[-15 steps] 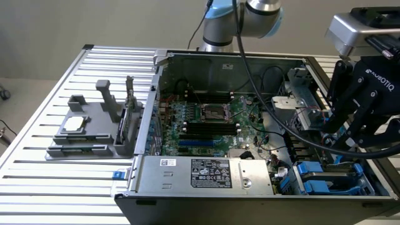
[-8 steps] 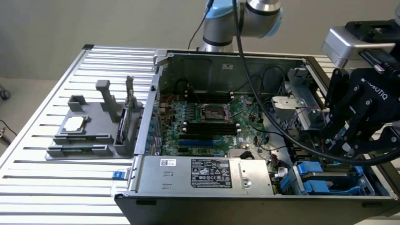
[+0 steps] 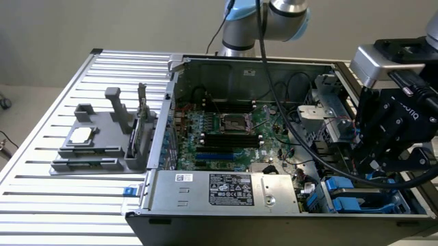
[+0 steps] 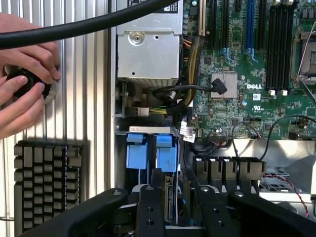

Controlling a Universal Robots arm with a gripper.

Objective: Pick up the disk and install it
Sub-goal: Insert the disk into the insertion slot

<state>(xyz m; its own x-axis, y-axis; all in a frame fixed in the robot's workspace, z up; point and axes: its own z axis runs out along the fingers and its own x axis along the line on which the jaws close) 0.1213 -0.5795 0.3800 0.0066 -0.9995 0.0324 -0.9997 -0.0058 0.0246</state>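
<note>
The black two-fingered gripper point(image 3: 383, 163) hangs over the open grey metal computer case point(image 3: 171, 110), at the case corner on the exterior view's right, beside the large silver labelled power supply box point(image 3: 226, 192). In the wrist view its jaws stand narrowly apart, closed on a thin upright slab seen edge-on with a greenish-gold strip along it. I take this for the disk point(image 4: 169, 197), the flat silver hard drive in its blue plastic carrier (the labelled face is turned away). It points into the drive bay, where two blue plastic carrier ends point(image 4: 136, 150) sit side by side; the one in line with the slab may be the disk's own. So the pick-up looks done and the installing is under way, though I cannot tell whether the disk is fully seated. On the slatted aluminium tabletop point(image 3: 41, 205) outside the case, a person's hands point(image 4: 22, 84) hold a small black round object.
</note>
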